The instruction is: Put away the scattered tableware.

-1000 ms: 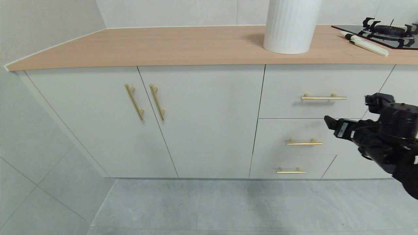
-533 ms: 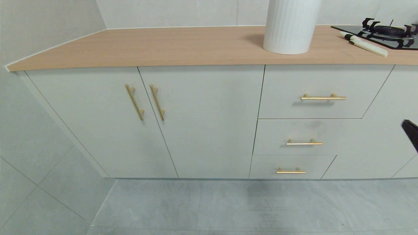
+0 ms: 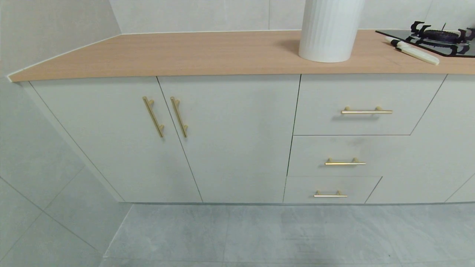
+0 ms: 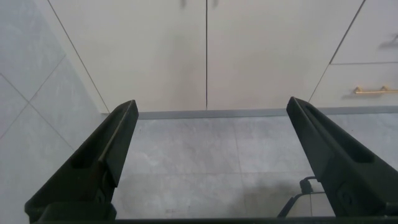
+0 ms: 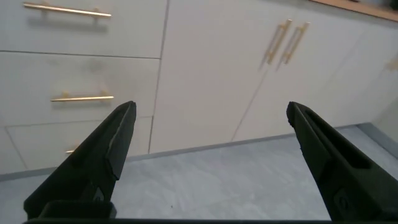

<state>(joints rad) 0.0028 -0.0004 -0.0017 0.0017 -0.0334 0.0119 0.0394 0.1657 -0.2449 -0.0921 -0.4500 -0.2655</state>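
Canister (image 3: 328, 29) and utensil (image 3: 414, 52) on wooden countertop (image 3: 167, 52)

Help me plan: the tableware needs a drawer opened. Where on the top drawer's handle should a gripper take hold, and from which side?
Take the top drawer handle at mid-bar, between its two posts, coming straight from the front. The bar lies horizontal and stands off the drawer front, so the jaws should probably close on it from above and below.

Gripper (image 5: 209, 111) spread wide, drawers (image 5: 81, 74), doors (image 5: 217, 68), floor (image 5: 205, 180)
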